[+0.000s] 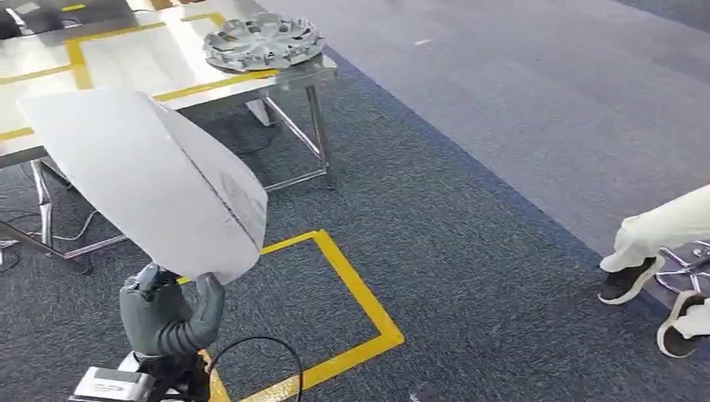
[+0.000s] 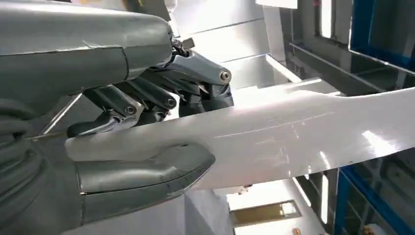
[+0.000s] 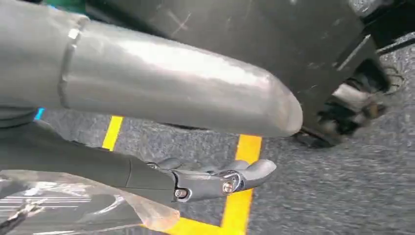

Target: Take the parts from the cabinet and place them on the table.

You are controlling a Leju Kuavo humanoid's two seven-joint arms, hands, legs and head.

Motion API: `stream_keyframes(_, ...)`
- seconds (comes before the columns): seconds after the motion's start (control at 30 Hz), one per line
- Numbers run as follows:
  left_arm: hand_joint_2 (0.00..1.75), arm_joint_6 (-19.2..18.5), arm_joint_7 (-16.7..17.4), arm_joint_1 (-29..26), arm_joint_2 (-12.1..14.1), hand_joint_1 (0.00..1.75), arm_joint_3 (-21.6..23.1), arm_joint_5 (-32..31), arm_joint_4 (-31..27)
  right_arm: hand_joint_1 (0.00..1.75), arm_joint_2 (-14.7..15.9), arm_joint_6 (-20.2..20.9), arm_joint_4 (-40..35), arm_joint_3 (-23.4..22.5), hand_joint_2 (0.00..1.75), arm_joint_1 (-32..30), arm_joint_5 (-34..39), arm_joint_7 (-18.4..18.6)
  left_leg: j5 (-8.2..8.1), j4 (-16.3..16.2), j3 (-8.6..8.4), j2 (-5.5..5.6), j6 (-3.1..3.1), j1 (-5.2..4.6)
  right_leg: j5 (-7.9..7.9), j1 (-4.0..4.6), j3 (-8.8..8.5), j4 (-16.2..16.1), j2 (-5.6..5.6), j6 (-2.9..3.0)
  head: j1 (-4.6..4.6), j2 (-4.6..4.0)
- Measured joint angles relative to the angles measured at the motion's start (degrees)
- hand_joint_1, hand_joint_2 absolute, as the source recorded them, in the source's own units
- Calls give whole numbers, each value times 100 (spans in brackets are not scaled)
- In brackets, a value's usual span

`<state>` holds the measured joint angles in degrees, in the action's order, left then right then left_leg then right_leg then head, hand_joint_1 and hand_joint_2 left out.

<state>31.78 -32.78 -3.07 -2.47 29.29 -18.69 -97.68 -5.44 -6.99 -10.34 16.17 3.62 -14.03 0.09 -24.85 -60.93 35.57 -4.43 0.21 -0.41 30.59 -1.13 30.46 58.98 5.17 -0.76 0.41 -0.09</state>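
Observation:
My left hand (image 1: 167, 314) grips the lower edge of a large white curved panel (image 1: 159, 180) and holds it up over the carpet, in front of the table. In the left wrist view the thumb and fingers (image 2: 147, 98) clamp the panel (image 2: 293, 137) from both sides. A silver wheel-shaped part (image 1: 262, 42) lies on the steel table (image 1: 126, 59) near its right corner. My right hand (image 3: 147, 98) hangs over the floor, fingers (image 3: 205, 181) extended and apart from the thumb, with nothing between them.
Yellow tape lines run across the table top, and a yellow tape square (image 1: 360, 293) marks the grey carpet below my left hand. A seated person's legs and shoes (image 1: 632, 280) are at the right edge. A black cable (image 1: 268, 352) loops by my left wrist.

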Motion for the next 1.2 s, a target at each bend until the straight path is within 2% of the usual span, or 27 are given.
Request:
stream_keyframes(0.03, 175, 0, 2, 15, 0, 175, 0, 0, 0, 0, 0, -2, 0, 0, 0, 3, 0, -2, -88, 96, -49, -97, 22, -81, 32, 49, -7, 12, 66, -50, -11, 0)
stream_keyframes(0.13, 175, 2, 2, -1, 4, 175, -6, 2, 0, 0, -2, 0, 0, 0, 0, 13, 0, 0, -108, 132, -11, 112, 92, -83, 50, 54, -75, -56, 293, -127, 7, 0)
stream_keyframes(0.17, 175, 7, 0, -2, 7, 175, -9, 0, -2, 0, -2, 2, -15, 0, 0, 26, 0, 2, -71, 208, -72, 205, 142, -36, 86, 51, -116, -69, 301, -180, 5, 0)
stream_keyframes(0.2, 175, 7, -2, 1, 4, 175, -9, -2, -2, 0, 0, 0, -17, 0, 0, 35, 0, -5, -53, 251, -99, 258, 154, -11, 151, 29, -77, 8, -31, -202, 35, 0)
stream_keyframes(0.23, 175, 4, -2, 19, 0, 175, -4, -2, 0, 0, 0, 0, -17, 0, 0, 40, 0, -9, -55, 254, -101, 327, 181, 8, 314, 18, 61, 278, -309, -205, 48, 0)
stream_keyframes(0.27, 175, 2, 0, 23, -15, 175, 0, -2, 0, 0, 0, 0, -17, 0, 0, 35, 0, -9, -56, 254, -97, 401, 203, 19, 504, 12, 279, 698, -427, -210, 68, 0)
stream_keyframes(0.3, 175, 2, 0, 17, -24, 175, 0, 0, 2, 0, 0, 0, -17, 0, 0, 19, 0, -2, -67, 253, -98, 482, 220, 19, 695, 11, 546, 1186, -476, -220, 68, 0)
stream_keyframes(0.33, 175, 2, 0, 12, -24, 175, 0, 0, 2, 0, 0, 2, -17, 0, 0, 8, 0, 2, -73, 250, -99, 566, 228, 17, 796, 12, 785, 1571, -496, -230, 64, 0)
stream_keyframes(0.37, 175, 2, 0, 3, -22, 175, -2, 0, 7, 0, 0, 2, -17, 0, 0, -14, 4, 9, -74, 248, -105, 669, 226, 16, 733, 12, 906, 1686, -499, -238, 64, 0)
stream_keyframes(0.4, 175, 2, 0, -3, -22, 175, -2, 0, 9, 0, 0, 0, -17, 0, 0, -30, 26, -2, -78, 247, -113, 700, 228, 17, 522, 11, 892, 1522, -501, -234, 68, 0)
stream_keyframes(0.43, 175, 11, 0, -10, -24, 175, -2, 0, 9, 0, 2, 0, -17, 0, 0, -24, 85, -20, -89, 242, -130, 769, 222, 20, 239, 9, 773, 1159, -505, -231, 74, 0)
stream_keyframes(0.5, 175, 44, 0, -40, -24, 175, -9, 0, 9, 0, 7, 2, -17, -4, 0, 5, 157, -59, -140, 228, -176, 821, 165, 24, -299, -7, 392, 186, -548, -224, 77, 0)
stream_keyframes(0.53, 175, 48, 0, -42, -22, 175, -11, -2, 9, 0, 4, 13, -17, -4, 0, 8, 177, -70, -167, 179, -157, 832, 127, -24, -206, 5, 333, 42, -610, -225, 79, 0)
stream_keyframes(0.57, 175, 55, 0, -49, -24, 175, -11, -2, 9, 0, 4, 13, -17, -4, 0, 23, 190, -81, -164, 167, -132, 848, 112, -18, -205, -7, 270, 24, -609, -165, 68, 0)
stream_keyframes(0.63, 175, 68, 0, -61, -20, 175, -9, -7, 9, 0, 6, 13, -17, -4, 0, 9, 192, -81, -152, 183, -140, 853, 88, -5, -200, 21, 275, 24, -613, -127, 57, 0)
stream_keyframes(0.67, 175, 70, 0, -66, -22, 175, -7, -4, 9, 0, 4, 13, -17, -4, 0, 3, 192, -81, -172, 172, -143, 863, 69, -4, -211, -3, 259, 3, -603, -91, 59, 0)
stream_keyframes(0.7, 175, 74, 0, -69, -20, 175, -9, -4, 9, 0, 4, 11, -17, -7, 0, 3, 190, -83, -236, 106, -135, 774, 34, -3, -217, -21, 237, -13, -576, -58, 64, 0)
stream_keyframes(0.73, 175, 74, 0, -58, -17, 175, -9, -5, 7, 0, 4, 11, -17, -9, 0, 7, 190, -85, -393, -145, -28, 635, -15, -7, -197, -23, 216, -14, -563, -20, 4, 0)
stream_keyframes(0.77, 175, 74, 0, -58, -17, 175, -9, -7, 7, 0, 4, 13, -17, -9, 0, 7, 192, -85, -592, -542, 152, 569, -48, 12, -184, -19, 202, -14, -539, 1, 5, 0)
stream_keyframes(0.83, 175, 74, 0, -70, -11, 175, -7, -4, 7, 0, 4, 13, -17, -9, 0, -9, 192, -85, -952, -1456, 601, 514, -79, 38, -158, -14, 179, -13, -482, 24, 5, 0)
stream_keyframes(0.87, 175, 74, 0, -73, -9, 175, -9, -4, 9, 0, 4, 11, -17, -9, 0, -19, 192, -83, -957, -1648, 715, 511, -82, 48, -146, -12, 168, -13, -462, 27, 7, 0)
stream_keyframes(0.9, 175, 74, 0, -74, -2, 175, -9, -2, 9, 0, 4, 11, -17, -11, 0, -20, 192, -83, -804, -1549, 679, 510, -75, 52, -132, -12, 145, -13, -448, 23, 7, 0)
stream_keyframes(0.93, 175, 74, 0, -73, 2, 175, -9, -2, 9, 0, 4, 11, -17, -11, 0, -16, 192, -85, -569, -1231, 535, 509, -57, 53, -117, -11, 121, -13, -446, 20, 2, 0)
stream_keyframes(1.0, 175, 74, 0, -71, 4, 175, -9, -4, 7, 0, 4, 11, -17, -11, 0, -8, 192, -85, -29, -205, 53, 482, 23, 36, -79, -8, 51, -15, -441, 5, 2, 0)
stream_keyframes(1.07, 175, 74, -2, -67, 4, 175, -4, -7, 7, 0, 4, 11, -17, -13, 0, 5, 192, -85, -111, 161, -112, 438, 61, -10, -59, 25, 71, -14, -441, -46, 0, 0)
stream_keyframes(1.17, 175, 76, -2, -71, 9, 175, -11, -4, 7, 0, 4, 26, -17, -20, 0, 2, 192, -88, -127, 180, -84, 469, 98, -17, -69, 19, 49, -80, -396, -150, 7, 0)
stream_keyframes(1.2, 175, 76, -5, -71, 4, 175, -11, -9, 0, 0, 4, 39, -20, -24, 0, 10, 190, -85, -90, 262, -136, 470, 138, 51, -17, 7, 104, -53, -406, -184, 15, 0)
